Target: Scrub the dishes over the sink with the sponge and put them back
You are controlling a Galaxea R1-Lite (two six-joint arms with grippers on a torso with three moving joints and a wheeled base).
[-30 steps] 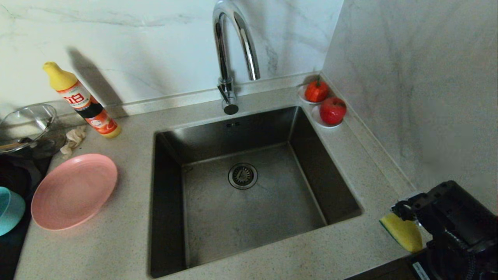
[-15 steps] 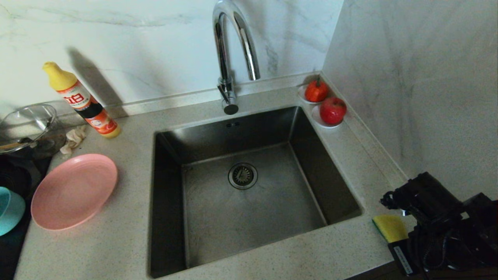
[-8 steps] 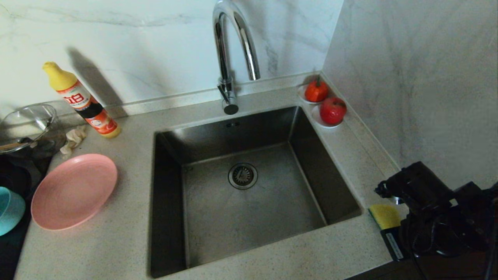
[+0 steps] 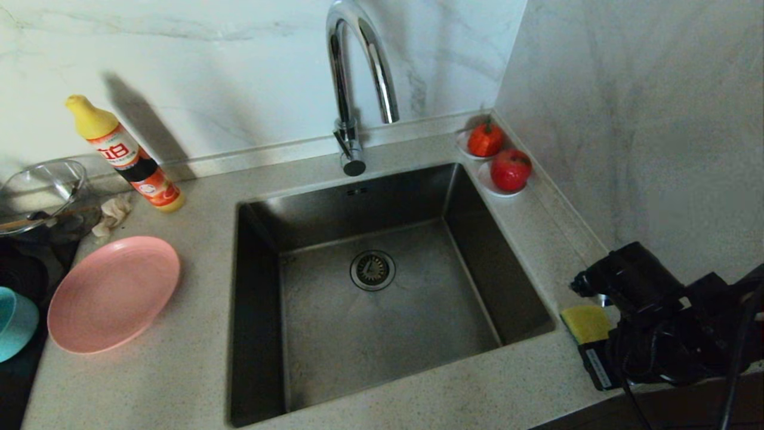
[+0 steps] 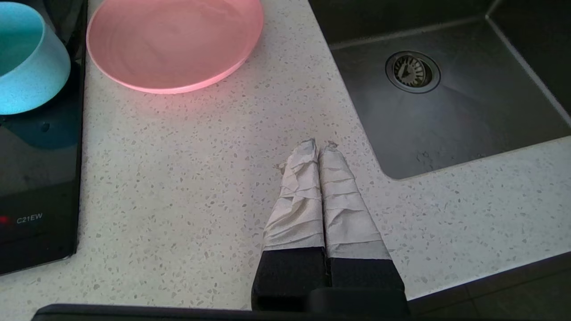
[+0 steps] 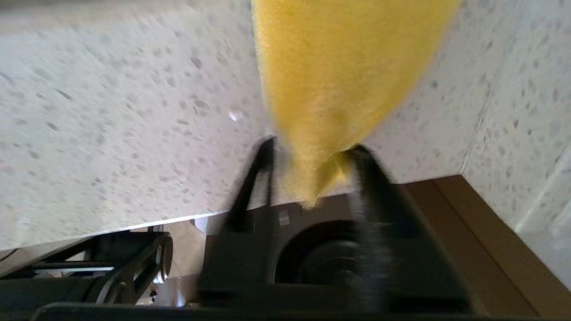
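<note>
Speckled stone makes the table (image 4: 179, 382), and the steel sink (image 4: 382, 334) is sunk into it, drain at the middle and tap (image 4: 358, 71) arching over the back edge. Left of the sink the pink plate (image 4: 113, 292) lies flat on the table, with the teal bowl (image 4: 15, 322) just beyond it on a black hob (image 5: 40, 178). Behind them stand a detergent bottle (image 4: 125, 155) and a glass bowl (image 4: 39, 188), a cloth scrap (image 4: 113, 212) between them. Two red fruits (image 4: 498, 158) on saucers sit at the far right corner of the sink.

The sponge (image 4: 585, 322) rests on the table at the sink's near right corner, yellow face up. Its long axis seems to run from the sink rim back toward the right hand (image 6: 312, 154), but most of it is hidden in the head view. In the right wrist view its near end is pinched narrow between the two dark fingers (image 6: 261, 178), though blur leaves it unclear whether they grip or have let go.

The left hand (image 5: 317, 145) hangs above bare table near the sink's front left corner, its wrapped fingers pressed together on nothing.
</note>
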